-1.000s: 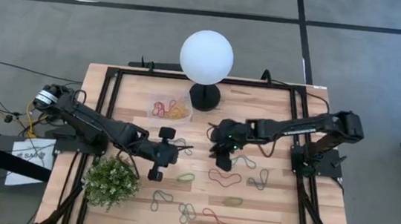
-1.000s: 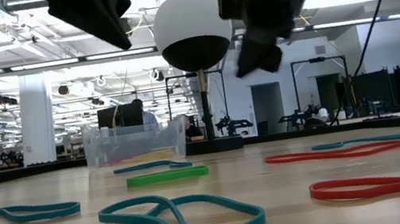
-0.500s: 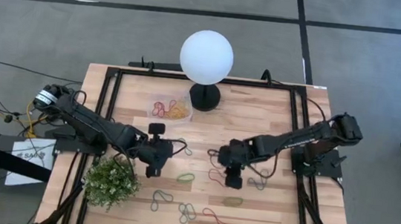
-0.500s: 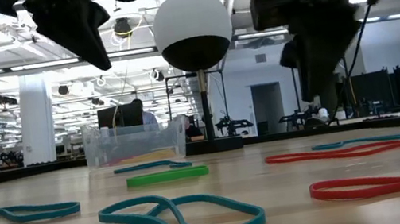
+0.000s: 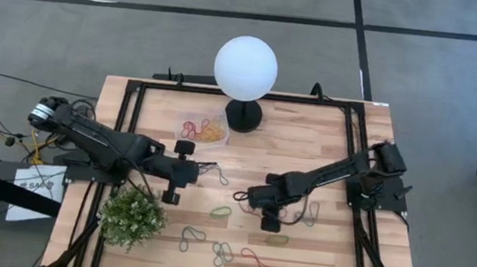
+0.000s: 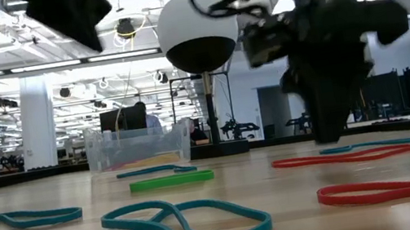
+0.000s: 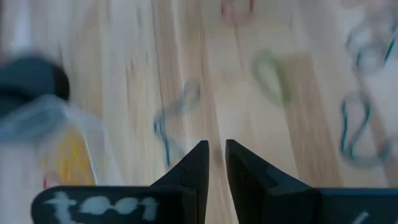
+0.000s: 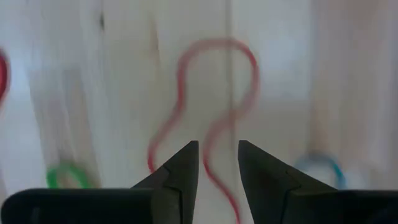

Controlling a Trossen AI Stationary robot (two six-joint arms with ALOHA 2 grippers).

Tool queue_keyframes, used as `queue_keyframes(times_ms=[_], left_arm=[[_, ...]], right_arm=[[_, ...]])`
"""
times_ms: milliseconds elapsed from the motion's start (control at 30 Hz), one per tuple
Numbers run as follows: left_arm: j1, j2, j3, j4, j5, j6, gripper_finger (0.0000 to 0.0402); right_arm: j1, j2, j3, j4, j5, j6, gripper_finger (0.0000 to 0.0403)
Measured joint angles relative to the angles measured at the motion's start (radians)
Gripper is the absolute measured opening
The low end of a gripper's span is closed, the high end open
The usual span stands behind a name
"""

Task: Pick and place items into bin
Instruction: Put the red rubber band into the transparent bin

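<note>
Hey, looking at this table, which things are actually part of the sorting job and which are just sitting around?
Part of the job:
- rubber bands scattered on the table
- clear bin, some bands already inside
- right gripper, fingers open above a red band
- left gripper

Just lying about:
- globe lamp
- leafy plant

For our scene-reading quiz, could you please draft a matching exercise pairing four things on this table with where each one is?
Things:
1. bin
2. plant
3. right gripper
4. lamp

Places:
A. over a red band, fingers apart
B. table's back edge, centre
C. beside the lamp's black base, bands inside
D. front left, below the left arm

Pairs: 1-C, 2-D, 3-A, 4-B
</note>
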Motion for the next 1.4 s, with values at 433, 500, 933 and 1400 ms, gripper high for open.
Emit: queue_keyframes(times_ms=[433, 500, 933, 1400], left_arm=[[0.129, -0.170, -0.366, 0.459, 0.154, 0.039, 0.0046], [0.144, -0.183, -0.405, 0.529, 0.176, 0.048, 0.0046], [0.171, -0.216, -0.438, 0.591, 0.225, 0.087, 0.0046], [0.170, -0.216, -0.438, 0.583, 0.147, 0.088, 0.0046]], right_arm=[[0.002, 0.064, 0.037, -0.049, 0.030, 0.002, 0.0107], [0.003, 0.064, 0.037, -0.045, 0.050, 0.001, 0.0106], [0.013, 0.076, 0.036, -0.029, 0.032, -0.008, 0.0007], [-0.088, -0.108, 0.261, -0.031, 0.488, -0.315, 0.0001]])
